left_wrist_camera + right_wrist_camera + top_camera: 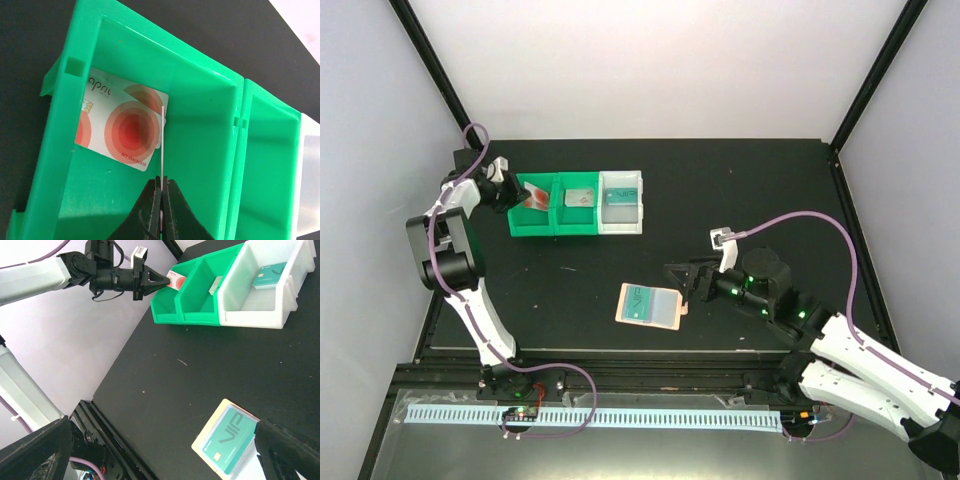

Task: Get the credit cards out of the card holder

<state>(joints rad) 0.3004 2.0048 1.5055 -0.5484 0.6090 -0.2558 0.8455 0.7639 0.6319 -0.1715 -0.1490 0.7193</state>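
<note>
The wallet (666, 312) lies flat with a teal card (638, 301) on its left half. The right gripper (680, 285) sits just right of the wallet, fingers spread wide and gripping nothing. Well away, up and left of the wallet, the left gripper (161, 182) is clenched on a thin card (163, 150), seen edge-on, over a green bin (200, 125) with a red card (122, 125) in it.

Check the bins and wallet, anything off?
Only minor: the red card lies skewed in the leftmost green bin, and the left gripper pinches a thin card, seen edge-on, next to it. Nothing spilled or damaged.
</note>
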